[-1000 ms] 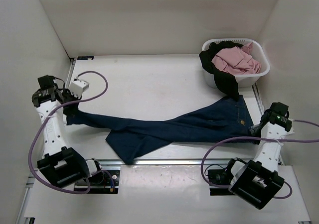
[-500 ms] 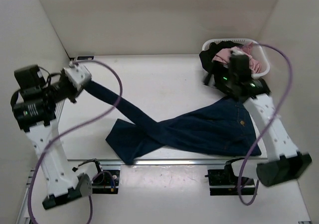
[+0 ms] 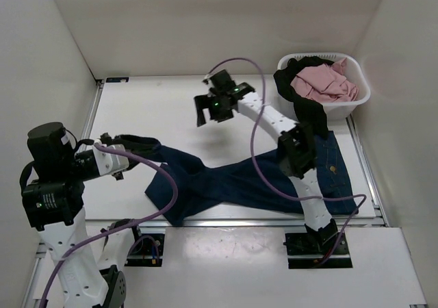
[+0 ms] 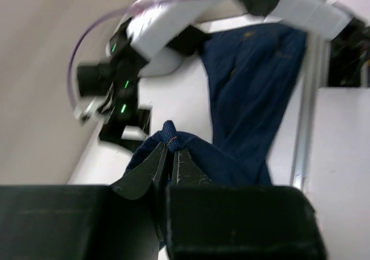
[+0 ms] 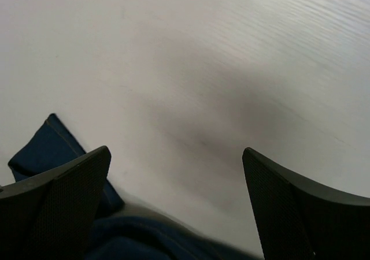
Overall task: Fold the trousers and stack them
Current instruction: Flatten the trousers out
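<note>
The dark navy trousers [image 3: 274,174] lie spread across the near half of the table, waist at the right, legs running left. My left gripper [image 3: 130,147] is shut on a trouser leg end and holds it raised at the left; in the left wrist view the navy cloth [image 4: 231,121] is pinched between the closed fingers [image 4: 167,162]. My right gripper [image 3: 217,113] is open and empty, hovering above bare table behind the trousers. The right wrist view shows its spread fingers [image 5: 63,202] over white table with navy cloth [image 5: 52,150] at the lower left.
A white laundry basket [image 3: 356,103] with a pink garment [image 3: 321,82] and a black garment [image 3: 304,106] draped over its rim stands at the back right. White walls enclose the table on three sides. A metal rail [image 3: 226,222] runs along the near edge.
My left gripper has swung up and right with the leg end, now higher and nearer the middle. My right arm has reached far left from the basket to mid-table.
</note>
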{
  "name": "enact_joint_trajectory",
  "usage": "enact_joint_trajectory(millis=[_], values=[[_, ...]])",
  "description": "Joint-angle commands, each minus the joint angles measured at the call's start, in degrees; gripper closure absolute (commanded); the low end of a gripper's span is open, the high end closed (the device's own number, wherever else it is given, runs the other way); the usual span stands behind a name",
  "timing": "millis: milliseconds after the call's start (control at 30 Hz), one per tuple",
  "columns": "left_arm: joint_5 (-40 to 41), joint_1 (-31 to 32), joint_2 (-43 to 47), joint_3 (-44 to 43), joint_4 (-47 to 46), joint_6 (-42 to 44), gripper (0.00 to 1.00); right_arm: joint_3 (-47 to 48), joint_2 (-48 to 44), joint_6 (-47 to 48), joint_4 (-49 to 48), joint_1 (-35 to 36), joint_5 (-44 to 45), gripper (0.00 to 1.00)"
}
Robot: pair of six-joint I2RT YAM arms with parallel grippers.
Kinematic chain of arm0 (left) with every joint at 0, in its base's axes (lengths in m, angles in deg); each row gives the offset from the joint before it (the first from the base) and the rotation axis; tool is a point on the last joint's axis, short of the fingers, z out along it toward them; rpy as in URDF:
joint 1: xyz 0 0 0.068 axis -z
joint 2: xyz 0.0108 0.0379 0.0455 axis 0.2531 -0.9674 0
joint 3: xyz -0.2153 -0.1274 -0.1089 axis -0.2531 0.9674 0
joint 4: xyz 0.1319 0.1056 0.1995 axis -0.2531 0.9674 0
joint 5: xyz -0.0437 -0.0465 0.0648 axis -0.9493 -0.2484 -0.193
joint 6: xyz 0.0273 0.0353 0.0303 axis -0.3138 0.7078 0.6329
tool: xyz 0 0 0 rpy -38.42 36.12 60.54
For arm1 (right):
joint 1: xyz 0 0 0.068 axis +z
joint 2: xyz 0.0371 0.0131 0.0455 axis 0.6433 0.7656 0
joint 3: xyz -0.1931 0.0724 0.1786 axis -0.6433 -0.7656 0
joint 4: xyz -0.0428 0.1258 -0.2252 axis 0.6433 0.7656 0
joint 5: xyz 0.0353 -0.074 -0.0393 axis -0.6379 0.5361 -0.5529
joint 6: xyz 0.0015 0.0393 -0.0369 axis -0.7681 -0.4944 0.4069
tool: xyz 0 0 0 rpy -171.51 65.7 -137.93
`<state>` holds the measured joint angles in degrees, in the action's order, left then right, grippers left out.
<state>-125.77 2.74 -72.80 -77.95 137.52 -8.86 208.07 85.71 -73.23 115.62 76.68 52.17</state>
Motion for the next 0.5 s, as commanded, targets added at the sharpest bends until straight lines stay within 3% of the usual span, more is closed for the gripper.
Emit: enact_joint_trajectory(millis=[0,233,367,467], values=[[-12.8,0.3,1.2,0.2,0.0,-6.1,0.86,9.8,4.0,4.0,0.8,7.7,-5.2,0.01],[-14.3,0.3,6.2,3.0,-1.4,-13.9,0.86,10.5,9.9,6.2,-1.2,19.8,-1.7,0.01],[-10.2,0.3,9.9,5.1,-1.4,-15.1,0.86,8.0,10.4,8.9,2.3,28.2,8.4,0.01],[-9.0,0.3,11.1,5.1,-1.4,-17.4,0.86,3.4,9.9,4.2,2.9,29.5,16.7,0.01]])
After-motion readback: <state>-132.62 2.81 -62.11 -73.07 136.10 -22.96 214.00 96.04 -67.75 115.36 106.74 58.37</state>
